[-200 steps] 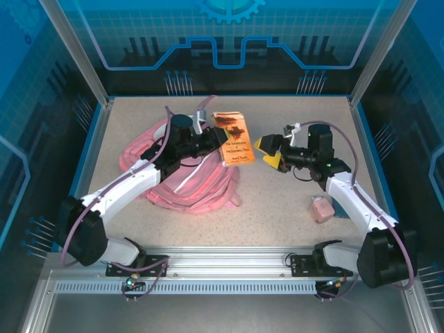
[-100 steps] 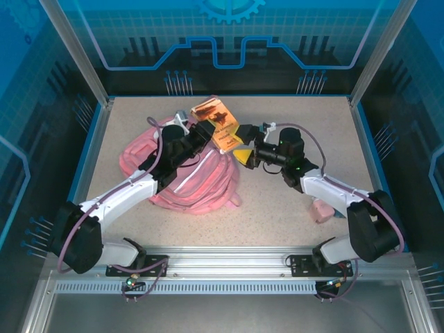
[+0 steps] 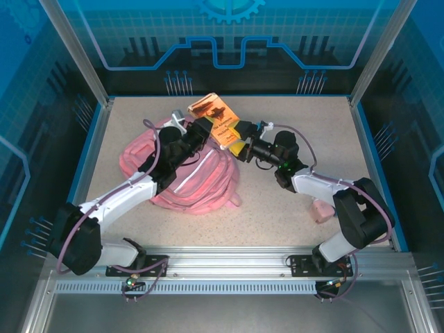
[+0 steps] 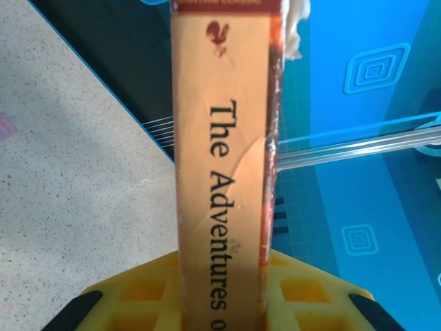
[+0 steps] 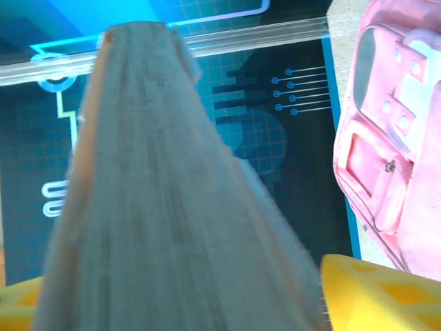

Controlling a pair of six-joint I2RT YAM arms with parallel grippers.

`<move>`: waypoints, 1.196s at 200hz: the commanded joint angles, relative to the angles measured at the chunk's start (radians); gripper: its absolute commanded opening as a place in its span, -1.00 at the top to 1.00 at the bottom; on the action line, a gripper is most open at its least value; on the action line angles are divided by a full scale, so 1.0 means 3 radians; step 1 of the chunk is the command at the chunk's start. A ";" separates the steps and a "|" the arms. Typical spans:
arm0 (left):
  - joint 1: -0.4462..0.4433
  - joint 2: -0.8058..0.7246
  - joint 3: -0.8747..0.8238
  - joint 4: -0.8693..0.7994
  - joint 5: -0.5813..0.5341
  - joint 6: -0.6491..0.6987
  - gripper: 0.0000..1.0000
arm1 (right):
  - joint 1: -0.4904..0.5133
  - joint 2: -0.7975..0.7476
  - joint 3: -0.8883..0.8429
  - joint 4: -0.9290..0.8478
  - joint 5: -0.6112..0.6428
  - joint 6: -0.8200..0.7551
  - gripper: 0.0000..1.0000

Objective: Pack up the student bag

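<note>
Left gripper [image 4: 220, 300] clamped on book [image 3: 220, 123] spine, book held aloft. Right gripper [image 5: 193, 303] straddles page edge; grip cannot be told. Student bag [image 3: 198, 187] lies on table below, under left arm, nearer it.

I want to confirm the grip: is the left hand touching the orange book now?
Touching. The left wrist view shows the orange book wedged between the yellow fingers of the left hand, with no gap on either side.
</note>
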 commanded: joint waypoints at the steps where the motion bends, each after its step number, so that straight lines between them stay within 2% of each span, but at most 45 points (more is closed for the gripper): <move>1: 0.0006 -0.0159 -0.0002 0.0271 -0.0094 -0.0073 0.65 | 0.0037 -0.0036 0.0010 0.0203 0.0114 0.0046 -0.26; 16: -0.0001 -0.0154 -0.0017 0.0276 -0.0085 -0.0088 0.64 | 0.0036 -0.0036 0.0011 0.0196 0.0112 0.0039 -0.01; 29: 0.0000 -0.0159 -0.0046 0.0263 -0.0097 -0.0097 0.63 | 0.0037 -0.0052 -0.0035 0.0193 0.0168 0.0050 0.33; 47: 0.0006 -0.0188 -0.0093 0.0243 -0.0083 -0.0039 0.53 | 0.0033 -0.0162 -0.0097 0.0004 0.0255 -0.0069 0.47; 69: 0.0011 -0.0277 -0.0118 -0.0167 -0.0075 0.0072 0.09 | -0.0009 -0.0407 -0.0026 -0.0604 0.0269 -0.0522 0.55; 87: 0.0011 -0.0359 -0.0091 -0.0765 -0.0032 0.0291 -0.33 | -0.0069 -0.0633 0.0117 -0.1312 0.0253 -0.1048 0.57; 103: 0.0010 -0.0394 -0.0028 -0.1386 0.0004 0.0594 -0.59 | -0.0151 -0.0826 0.0253 -0.2031 0.0276 -0.1557 0.57; 113: 0.0013 -0.0394 0.0015 -0.1701 0.0064 0.0835 -0.68 | -0.0220 -0.0932 0.0378 -0.2403 0.0304 -0.1840 0.56; 135: 0.0001 -0.0313 0.0202 -0.2414 0.0316 0.1514 -0.75 | -0.0389 -0.1166 0.0495 -0.3078 0.0368 -0.2448 0.55; 155: -0.0036 -0.0165 0.0448 -0.3148 0.0270 0.1989 -0.77 | -0.0528 -0.1298 0.0659 -0.3736 0.0506 -0.2953 0.54; 201: -0.0357 0.0229 0.0946 -0.4153 -0.0347 0.2744 -0.75 | -0.0833 -0.1497 0.0621 -0.4180 0.0547 -0.3320 0.54; 239: -0.0604 0.0735 0.1293 -0.4636 -0.0887 0.2985 -0.48 | -0.0896 -0.1495 0.0554 -0.4235 0.0479 -0.3309 0.53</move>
